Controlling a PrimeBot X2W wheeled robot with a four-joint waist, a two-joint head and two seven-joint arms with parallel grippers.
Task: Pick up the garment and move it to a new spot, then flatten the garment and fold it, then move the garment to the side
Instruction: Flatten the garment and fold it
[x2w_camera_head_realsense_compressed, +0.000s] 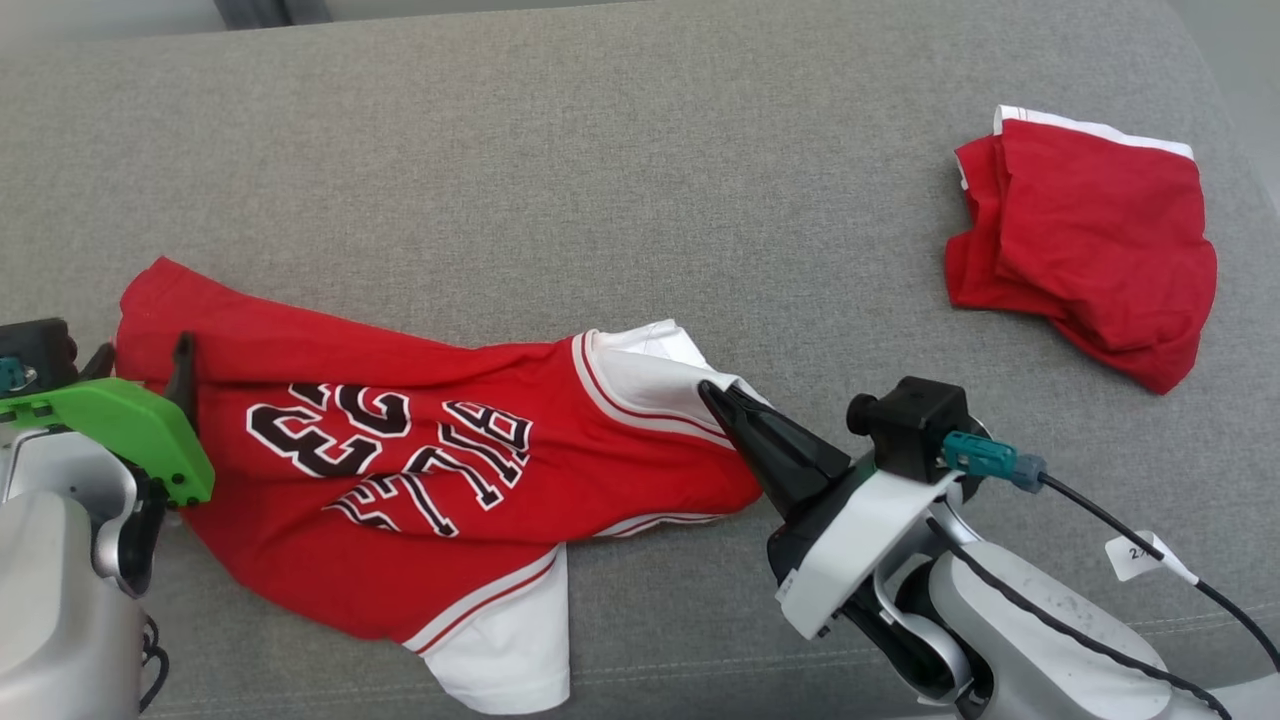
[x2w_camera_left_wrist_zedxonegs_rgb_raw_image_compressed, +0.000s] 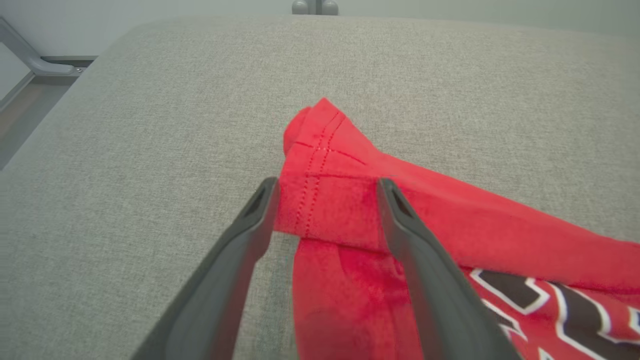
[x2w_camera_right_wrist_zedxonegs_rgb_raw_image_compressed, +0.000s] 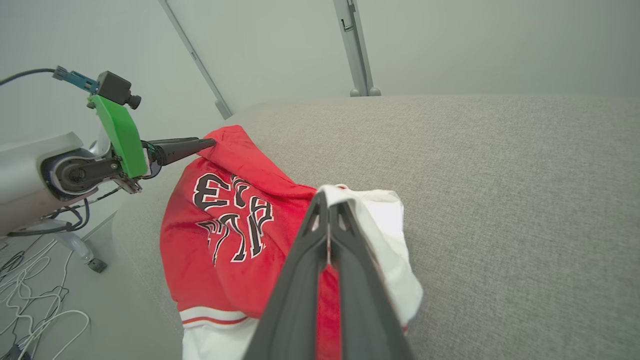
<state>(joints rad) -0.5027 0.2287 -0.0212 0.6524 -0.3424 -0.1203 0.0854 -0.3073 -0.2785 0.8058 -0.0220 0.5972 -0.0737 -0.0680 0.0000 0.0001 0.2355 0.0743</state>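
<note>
Right wrist view: right hand pinched shut on white sleeve of red jersey; left hand open, straddling hem corner, likely to stretch it flat on grey cushion.

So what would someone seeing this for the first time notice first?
The red jersey with bold black-and-white lettering, sprawled across the near left of the grey cushion. The right gripper is pinched shut on its white edge, and the left gripper is open astride its red corner. A second red garment lies folded at the far right.
</note>
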